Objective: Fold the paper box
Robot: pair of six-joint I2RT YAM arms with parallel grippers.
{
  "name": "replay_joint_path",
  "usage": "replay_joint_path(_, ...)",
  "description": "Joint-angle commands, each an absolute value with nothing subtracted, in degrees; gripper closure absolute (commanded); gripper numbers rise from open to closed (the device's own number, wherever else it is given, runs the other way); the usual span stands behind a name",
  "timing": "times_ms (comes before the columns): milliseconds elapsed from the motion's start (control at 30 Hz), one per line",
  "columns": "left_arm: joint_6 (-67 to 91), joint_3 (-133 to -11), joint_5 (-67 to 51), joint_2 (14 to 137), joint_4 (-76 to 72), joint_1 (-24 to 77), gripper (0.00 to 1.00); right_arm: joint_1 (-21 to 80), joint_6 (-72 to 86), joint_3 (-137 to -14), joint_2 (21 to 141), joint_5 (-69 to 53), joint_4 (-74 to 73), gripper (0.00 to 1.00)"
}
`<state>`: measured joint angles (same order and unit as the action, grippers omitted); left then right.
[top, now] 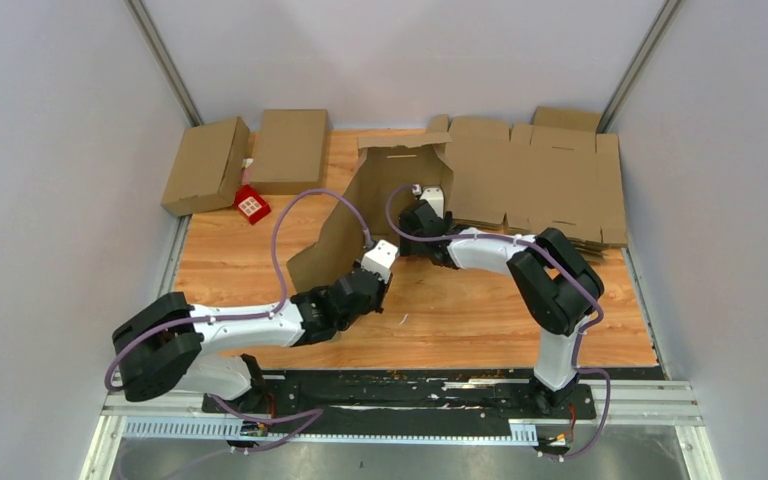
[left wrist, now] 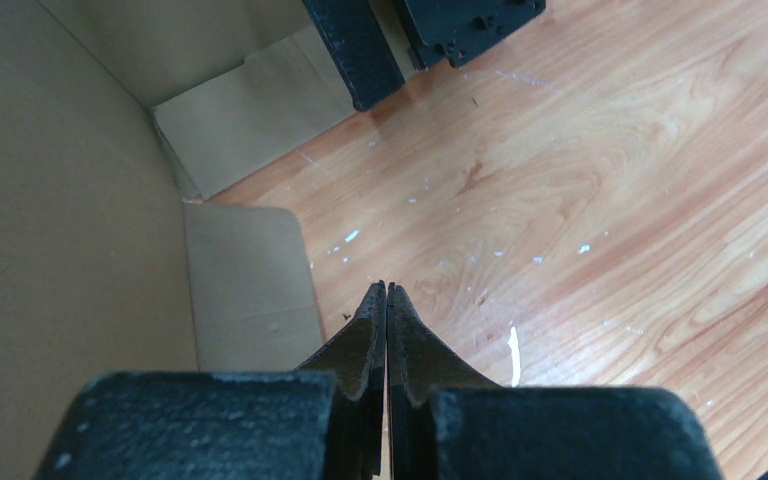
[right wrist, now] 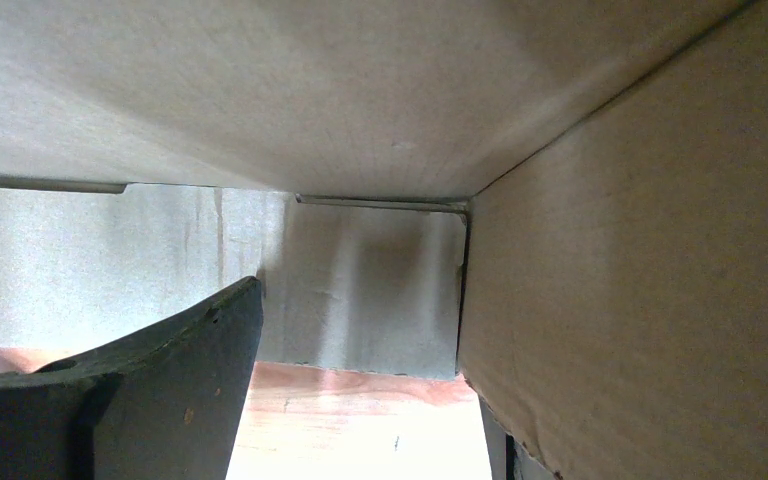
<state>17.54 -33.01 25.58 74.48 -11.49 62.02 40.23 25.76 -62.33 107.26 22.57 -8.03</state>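
Observation:
The paper box (top: 345, 220) stands half-formed in the middle of the wooden table, a brown cardboard shell with upright walls and its near side open. My left gripper (top: 384, 252) is shut and empty, its tips (left wrist: 387, 292) low over the table next to the box's left wall (left wrist: 60, 220) and a flat bottom flap (left wrist: 250, 285). My right gripper (top: 428, 203) is open inside the box, near its right wall. In the right wrist view cardboard (right wrist: 360, 90) fills the frame; one finger (right wrist: 170, 380) shows, and a cardboard panel (right wrist: 640, 300) hides the other.
A stack of flat unfolded cardboard sheets (top: 545, 185) lies at the back right. Two folded boxes (top: 205, 165) (top: 288, 150) and a small red item (top: 252, 205) sit at the back left. Grey walls close in the table on three sides.

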Motion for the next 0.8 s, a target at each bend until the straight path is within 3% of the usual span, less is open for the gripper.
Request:
replay_joint_path(0, 20.11, -31.49, 27.70, 75.01, -24.39, 61.14, 1.00, 40.18, 25.66, -62.53, 109.75, 15.39, -12.29, 0.27)
replay_joint_path(333, 29.65, -28.91, 35.01, 78.20, -28.29, 59.26, 1.00, 39.21, 25.53, -63.56, 110.62, 11.40, -12.56, 0.27)
replay_joint_path(767, 32.53, -36.75, 30.84, 93.32, -33.01, 54.01, 1.00, 39.18, 25.16, -63.36, 109.87, 12.15, -12.73, 0.27)
